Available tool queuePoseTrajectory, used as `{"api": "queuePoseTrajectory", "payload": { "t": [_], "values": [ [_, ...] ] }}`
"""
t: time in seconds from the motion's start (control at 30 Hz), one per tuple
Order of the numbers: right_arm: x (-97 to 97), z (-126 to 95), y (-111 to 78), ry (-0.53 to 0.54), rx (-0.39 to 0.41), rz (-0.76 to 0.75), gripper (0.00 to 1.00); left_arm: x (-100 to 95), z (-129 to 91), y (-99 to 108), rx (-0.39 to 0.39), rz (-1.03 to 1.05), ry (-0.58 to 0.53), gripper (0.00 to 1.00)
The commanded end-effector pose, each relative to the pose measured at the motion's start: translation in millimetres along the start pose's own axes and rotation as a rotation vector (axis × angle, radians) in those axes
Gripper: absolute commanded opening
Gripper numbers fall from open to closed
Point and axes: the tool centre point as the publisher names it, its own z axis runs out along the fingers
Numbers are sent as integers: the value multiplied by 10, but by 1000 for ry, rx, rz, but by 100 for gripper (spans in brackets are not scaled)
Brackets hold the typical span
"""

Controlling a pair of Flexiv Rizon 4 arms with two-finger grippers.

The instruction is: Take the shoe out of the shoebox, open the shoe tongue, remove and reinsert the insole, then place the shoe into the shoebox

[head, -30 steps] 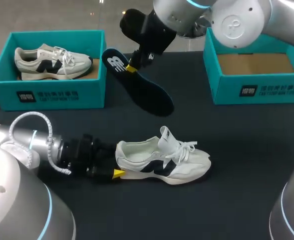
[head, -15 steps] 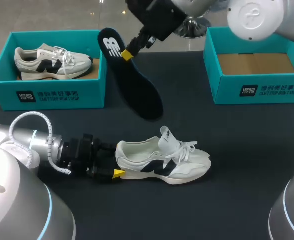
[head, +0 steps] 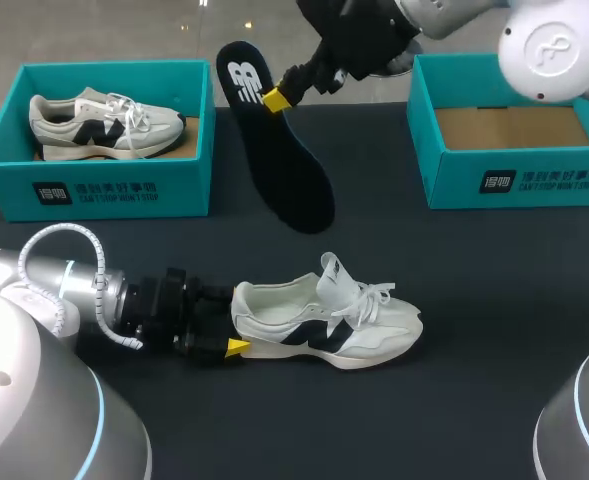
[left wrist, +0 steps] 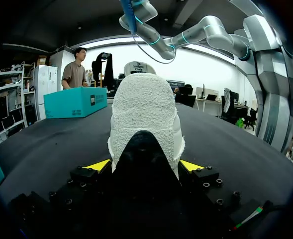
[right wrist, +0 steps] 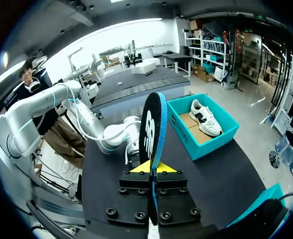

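Observation:
A white shoe (head: 326, 322) with a dark side mark stands on its sole on the black table (head: 474, 300), toe pointing right. My left gripper (head: 234, 330) is shut on its heel; in the left wrist view the heel (left wrist: 145, 119) fills the space between the yellow fingertips (left wrist: 99, 165) of the left gripper (left wrist: 145, 166), which press it from both sides. High over the table's back middle, my right gripper (head: 277, 97) is shut on a dark insole (head: 286, 165) near its heel end, and the insole hangs slanting down towards the shoe. Seen from the right wrist, the insole (right wrist: 151, 127) stands upright with its face at a slant in the right gripper (right wrist: 153, 168).
A teal shoebox (head: 94, 190) at the back left holds a second white shoe (head: 104, 122). An open teal shoebox (head: 514, 180) at the back right shows only its cardboard floor. Bare black tabletop lies in front of and right of the shoe.
My right arm has lifted the insole higher and carried it slightly right, so that it hangs steeper. The left gripper and the shoe have stayed where they were.

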Motion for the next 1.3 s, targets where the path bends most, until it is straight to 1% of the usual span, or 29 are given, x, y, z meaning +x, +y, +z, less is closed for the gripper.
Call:
{"api": "queuePoseTrajectory", "payload": {
  "t": [0.03,0.17,0.2,0.27,0.3,0.37,0.6,0.73,0.87,0.97,1.13,1.3],
  "values": [
    [6,10,-16,-1,-6,0,0,-2,13,23,-1,0,-1,0],
    [6,10,-16,-1,-6,0,0,-2,13,23,-1,0,-1,0],
    [11,3,-24,19,-34,12,0,-2,13,23,-1,0,-1,0],
    [26,-30,-37,31,-58,59,0,-2,13,23,-1,0,-1,0],
    [33,-42,-46,63,-59,87,0,-2,13,23,-1,0,-1,0],
    [56,-95,-58,83,-80,155,0,-2,13,23,-1,0,-1,0],
    [132,-244,-21,126,-97,254,0,-2,13,23,-1,0,-1,0],
    [169,-324,-13,148,-119,280,0,-2,13,23,-1,0,-1,0],
    [181,-403,-35,168,-124,305,0,-2,13,23,-1,0,-1,0],
    [198,-472,-52,167,-129,312,0,-2,13,23,-1,0,-1,0],
    [243,-575,-23,156,-140,304,0,-2,13,23,-1,0,-1,0],
    [319,-676,-16,162,-147,306,0,-2,13,23,-1,0,-1,0]
  ]
}}
